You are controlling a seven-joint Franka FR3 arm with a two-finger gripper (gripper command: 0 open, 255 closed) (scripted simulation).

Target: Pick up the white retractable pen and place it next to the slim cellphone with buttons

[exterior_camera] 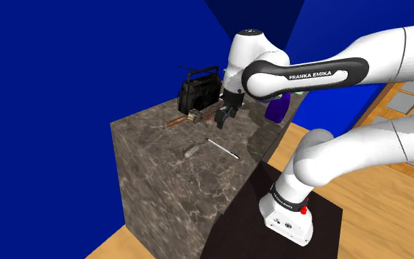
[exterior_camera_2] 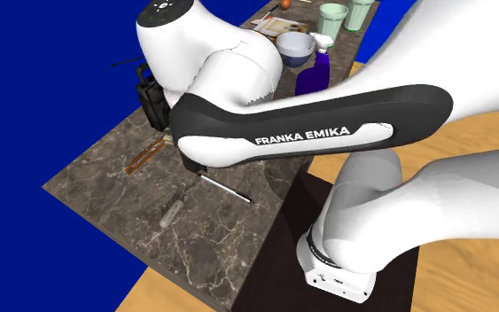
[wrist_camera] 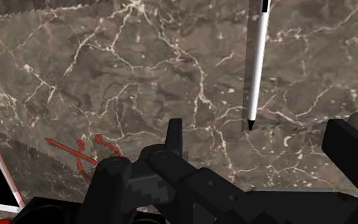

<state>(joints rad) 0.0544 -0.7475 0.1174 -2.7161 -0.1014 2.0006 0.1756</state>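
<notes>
Bare dark veined marble countertop point(exterior_camera: 161, 136) lies open on both sides of the slim white pen point(exterior_camera: 222, 148). A small grey cylinder point(exterior_camera: 192, 150) lies near it. A black boxy radio point(exterior_camera: 198, 92) and a violet-blue bottle point(exterior_camera: 277, 110) stand well behind.

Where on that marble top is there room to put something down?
Bare marble lies between the white pen, the grey cylinder and the counter's near corner. Around the black radio and the purple bottle it is crowded.

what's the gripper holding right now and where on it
Nothing is held: the gripper hangs open over the counter, and the white pen lies loose on it.
</notes>
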